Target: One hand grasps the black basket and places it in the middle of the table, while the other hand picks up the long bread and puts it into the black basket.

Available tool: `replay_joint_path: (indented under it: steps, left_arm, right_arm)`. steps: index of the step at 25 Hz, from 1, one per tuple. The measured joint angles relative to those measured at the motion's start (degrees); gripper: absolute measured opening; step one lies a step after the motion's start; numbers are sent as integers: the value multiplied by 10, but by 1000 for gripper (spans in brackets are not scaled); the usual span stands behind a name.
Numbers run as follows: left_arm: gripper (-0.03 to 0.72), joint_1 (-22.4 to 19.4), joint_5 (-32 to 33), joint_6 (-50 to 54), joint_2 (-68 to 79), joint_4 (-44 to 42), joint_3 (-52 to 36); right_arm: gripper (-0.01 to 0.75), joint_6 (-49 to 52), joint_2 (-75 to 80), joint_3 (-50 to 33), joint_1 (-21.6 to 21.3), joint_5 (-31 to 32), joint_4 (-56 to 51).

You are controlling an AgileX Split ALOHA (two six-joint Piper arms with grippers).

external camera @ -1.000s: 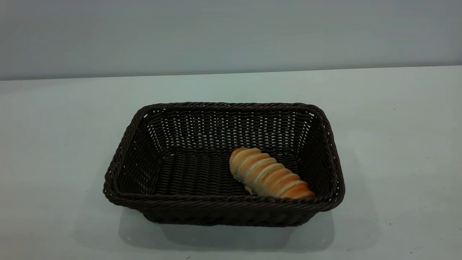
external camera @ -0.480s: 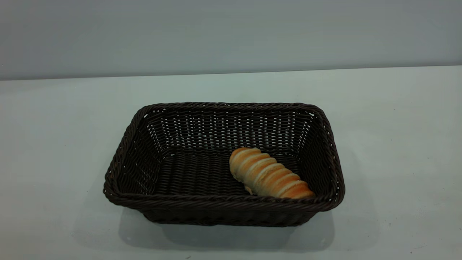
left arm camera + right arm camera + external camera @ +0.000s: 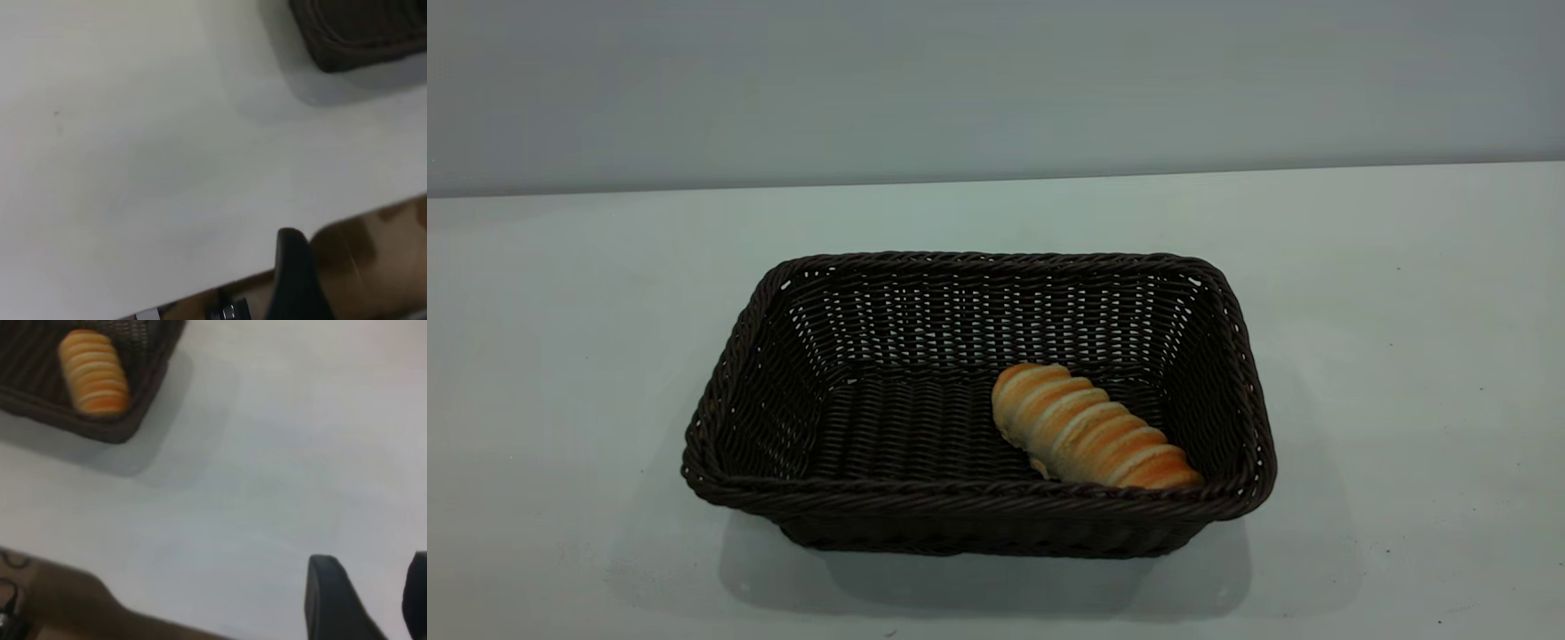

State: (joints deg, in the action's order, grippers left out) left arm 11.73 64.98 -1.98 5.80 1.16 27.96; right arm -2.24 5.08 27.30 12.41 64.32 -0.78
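The black basket [image 3: 978,259] stands in the middle of the white table [image 3: 1405,356]. The long bread [image 3: 1089,428] lies inside it, by the right front corner, slanting across the floor of the basket. Neither gripper shows in the exterior view. In the right wrist view my right gripper [image 3: 372,565] is open and empty over bare table, well away from the basket [image 3: 107,430] and the bread [image 3: 93,380]. In the left wrist view my left gripper [image 3: 295,273] hangs near the table's edge, far from a corner of the basket [image 3: 360,50].
The table's edge and brown floor beyond it show in the left wrist view [image 3: 373,253] and the right wrist view [image 3: 60,600]. A plain grey wall [image 3: 996,89] rises behind the table. White tabletop surrounds the basket on all sides.
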Motion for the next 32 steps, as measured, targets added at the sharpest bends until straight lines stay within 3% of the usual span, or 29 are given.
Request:
replay_joint_path:
  steps: [5, 8, 32]
  left_arm:
    - [557, -84, 0, 0, -54, 0, 0]
    - [557, -109, 1, 0, -68, 0, 0]
    - [557, -111, 1, 0, -70, 1, 0]
  right_arm:
    - [243, 0, 0, 0, -80, 0, 0]
    - [243, 0, 0, 0, -106, 0, 0]
    - [243, 0, 0, -2, -121, 0, -2]
